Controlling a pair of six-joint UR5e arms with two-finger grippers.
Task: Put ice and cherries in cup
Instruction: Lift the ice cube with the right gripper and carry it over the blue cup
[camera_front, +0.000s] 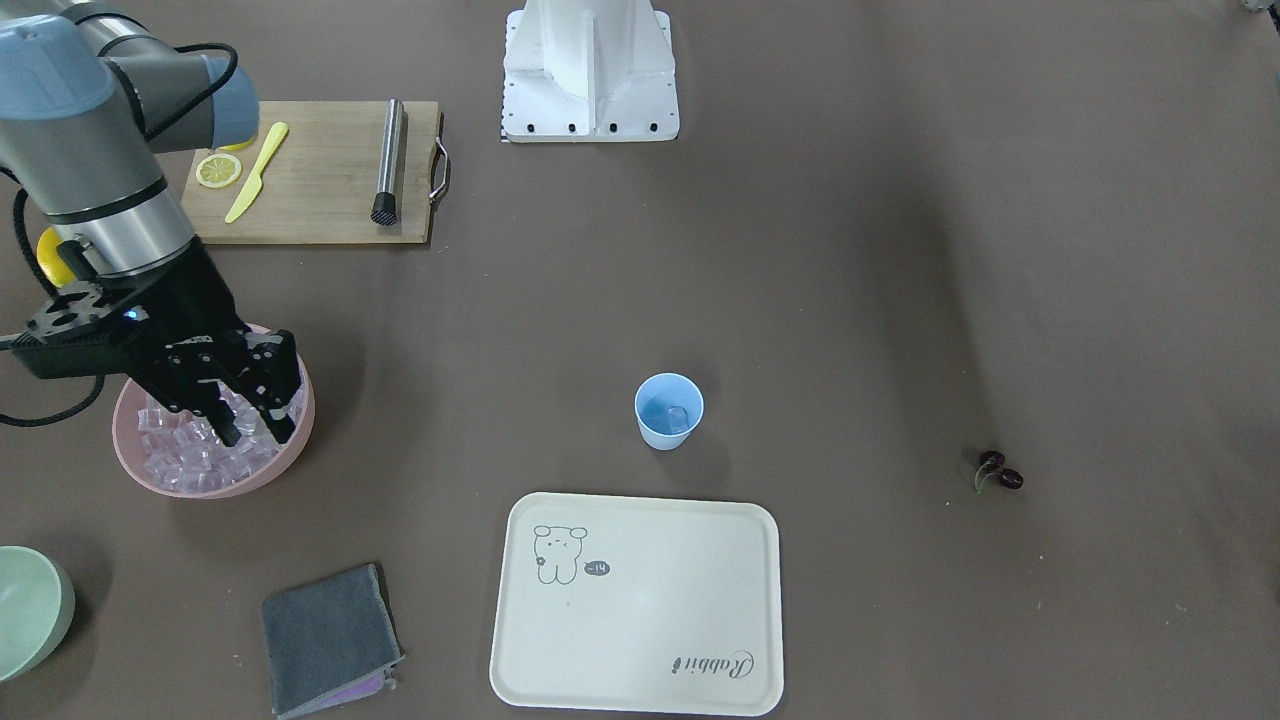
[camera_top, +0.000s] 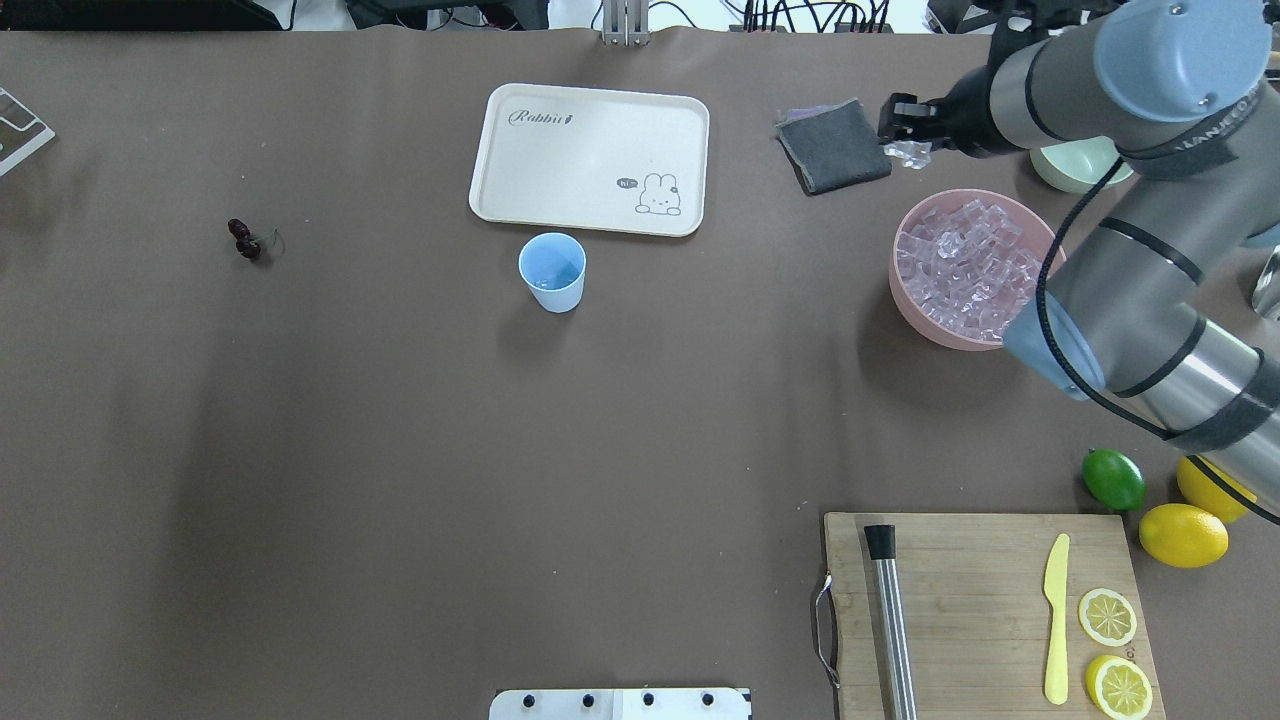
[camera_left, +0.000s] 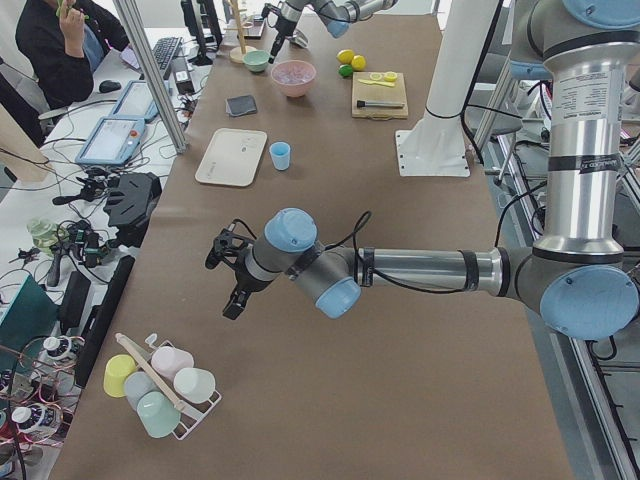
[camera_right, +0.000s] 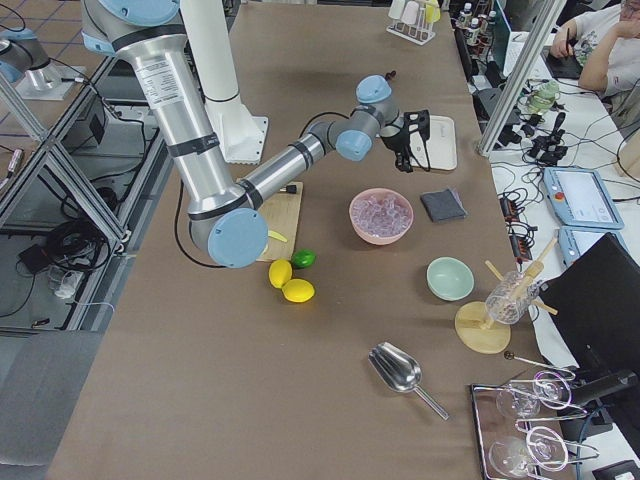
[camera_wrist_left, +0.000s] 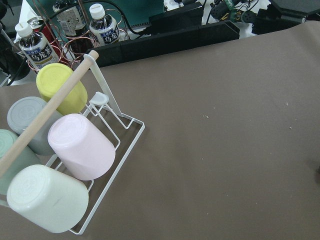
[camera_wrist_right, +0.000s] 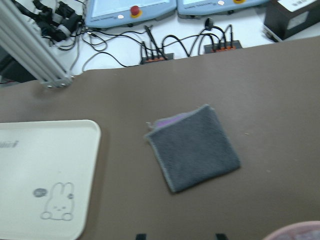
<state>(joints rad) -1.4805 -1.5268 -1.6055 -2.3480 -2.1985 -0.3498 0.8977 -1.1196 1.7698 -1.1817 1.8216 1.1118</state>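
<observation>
Broadly, brown worktop (camera_top: 400, 450) first, with cream tray (camera_top: 580, 170) toward its far edge. Next in size, pink bowl (camera_top: 912, 305) near the right end, heaped with ice (camera_top: 965, 260). Beside that heap, right fingers (camera_top: 905, 135), high up on the bowl's tray side and pointing down. Left fingers (camera_left: 236, 300) hanging over bare worktop beside a rack (camera_wrist_left: 55, 99) of tumblers at the left end; cannot tell whether spread or pressed together. Smaller again, blue cup (camera_top: 552, 272) upright just on the robot's side of the tray, well apart from both sets of fingers, with one piece of ice inside. Cherries (camera_top: 245, 240) lying far out to the left, alone on the worktop. Smallest, a clear cube (camera_top: 908, 153) pinched between the right fingertips, held high beside the bowl.
</observation>
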